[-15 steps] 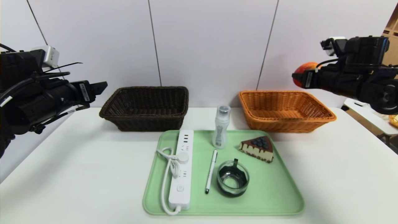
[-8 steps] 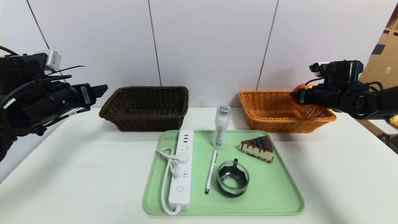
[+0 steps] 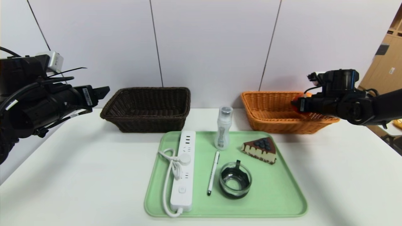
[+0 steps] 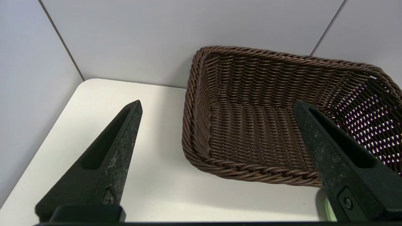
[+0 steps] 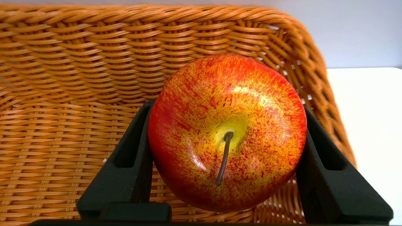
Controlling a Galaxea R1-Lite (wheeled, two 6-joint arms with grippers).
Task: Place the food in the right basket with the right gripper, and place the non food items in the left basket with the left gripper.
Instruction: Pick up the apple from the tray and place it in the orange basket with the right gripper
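My right gripper (image 5: 226, 108) is shut on the red-yellow apple (image 5: 226, 131), stem toward the camera, held low inside the orange-tan right basket (image 5: 62, 78) near its right wall. In the head view that gripper (image 3: 296, 103) sits over the right basket (image 3: 276, 125). The cake wedge (image 3: 260, 150), white power strip (image 3: 185, 169), pen (image 3: 213, 172), clear bottle (image 3: 223, 128) and glass dish (image 3: 235, 180) lie on the green tray (image 3: 282, 194). My left gripper (image 3: 103, 89) hangs open and empty, raised left of the dark brown left basket (image 3: 147, 124); in its wrist view the gripper (image 4: 217, 104) faces that basket (image 4: 201, 94).
Both baskets stand at the back of the white table (image 3: 78, 163) against a grey panel wall. The tray lies centre front. Cardboard boxes (image 3: 386, 72) stand beyond the table's right side.
My right arm has come down with the apple, from well above the orange basket to inside it. The left arm has barely shifted.
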